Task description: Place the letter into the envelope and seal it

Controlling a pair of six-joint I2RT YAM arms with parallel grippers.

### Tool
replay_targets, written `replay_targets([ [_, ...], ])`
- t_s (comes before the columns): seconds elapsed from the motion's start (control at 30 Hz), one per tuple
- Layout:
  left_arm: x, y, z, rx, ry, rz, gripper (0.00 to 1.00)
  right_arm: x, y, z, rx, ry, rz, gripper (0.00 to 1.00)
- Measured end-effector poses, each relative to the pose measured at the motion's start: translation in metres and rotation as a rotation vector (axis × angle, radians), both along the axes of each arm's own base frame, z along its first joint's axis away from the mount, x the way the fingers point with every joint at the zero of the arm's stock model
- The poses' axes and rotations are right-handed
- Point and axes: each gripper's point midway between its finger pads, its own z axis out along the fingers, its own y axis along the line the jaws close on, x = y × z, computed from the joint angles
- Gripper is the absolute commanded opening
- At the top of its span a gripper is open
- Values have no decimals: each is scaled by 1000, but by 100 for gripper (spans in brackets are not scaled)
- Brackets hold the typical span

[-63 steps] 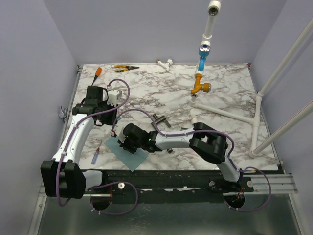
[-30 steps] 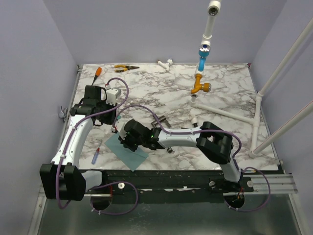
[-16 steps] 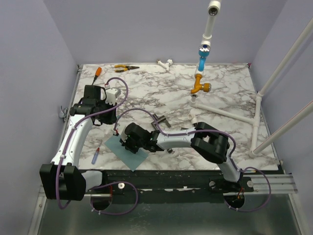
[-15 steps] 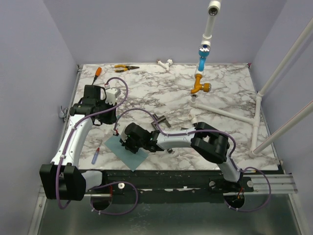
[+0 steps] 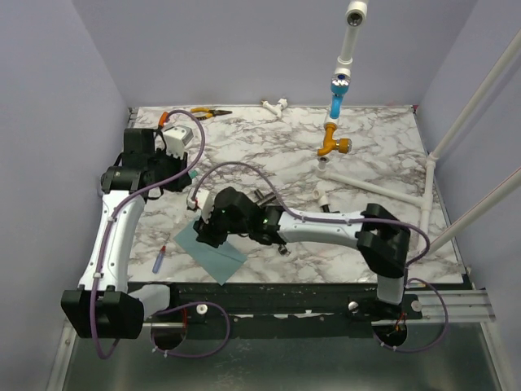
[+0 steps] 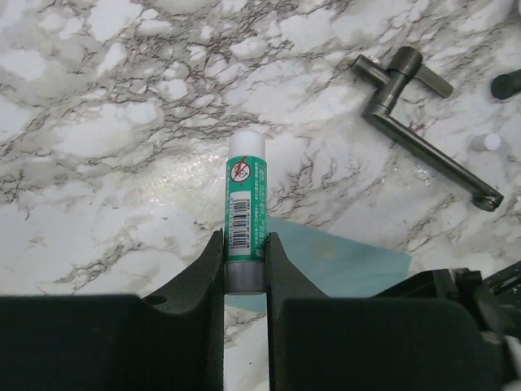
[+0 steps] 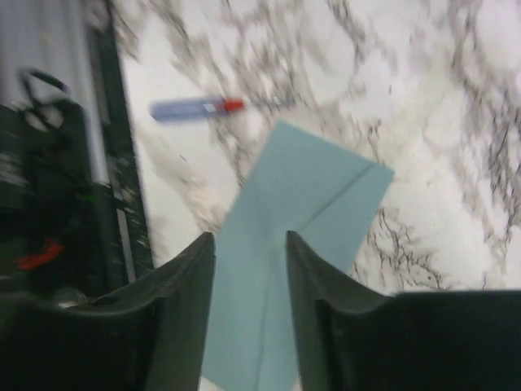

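Since a moment ago our left arm (image 5: 114,228) has swung back toward the far left corner. Our right arm (image 5: 326,224) has lifted its gripper up off the envelope, and its fingers have newly come apart.

We see the right gripper (image 7: 248,240) with its two fingers (image 7: 183,277) standing clearly apart and nothing between them. The teal envelope (image 7: 301,212) lies flat on the marble directly under and beyond those fingertips. Its fold line runs up through the gap between them. That view is blurred, but the tips do not touch the paper.

Our left gripper (image 6: 244,240) is clamped on a green glue stick (image 6: 246,204). The white cap pointing straight out past the fingertips, above the marble. One corner of the envelope shows just past the right-hand finger in that view.

A dark metal door handle (image 6: 423,155) lies well beyond the left fingertips and off to their right.

A blue screwdriver (image 7: 195,107) with a red collar lies beyond the right gripper's tips, past the envelope's far corner, apart from the paper.
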Motion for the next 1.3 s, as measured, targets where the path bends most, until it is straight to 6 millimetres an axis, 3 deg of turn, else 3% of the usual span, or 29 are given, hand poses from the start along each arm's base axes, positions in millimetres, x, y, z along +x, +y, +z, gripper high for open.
replay_targets([
  [0.13, -10, -11, 14, -45, -35, -50, 0, -7, -5, 87, 179, -47, 38, 70],
  [0.17, -12, -13, 17, -54, -42, -62, 0, -9, -9, 107, 218, -60, 51, 84],
  [0.23, -20, -19, 23, -74, -58, -102, 0, -14, -17, 136, 272, -81, 71, 95],
  [0.37, -42, -33, 34, -117, -81, -216, 0, -18, -36, 171, 319, -133, 102, 100],
  [0.6, -95, -58, 48, -195, -105, -448, 0, -20, -78, 169, 242, -224, 117, 100],
  [0.77, -123, -67, 46, -227, -75, -544, 0, -16, -93, 183, 228, -334, 122, 100],
  [0.9, -140, -72, 43, -247, -52, -592, 0, -9, -106, 176, 200, -405, 127, 100],
  [1.0, -149, -77, 42, -264, -39, -622, 0, -5, -106, 165, 167, -433, 145, 98],
  [1.3, -167, -87, 37, -287, 6, -690, 0, 3, -91, 126, 85, -421, 216, 79],
])
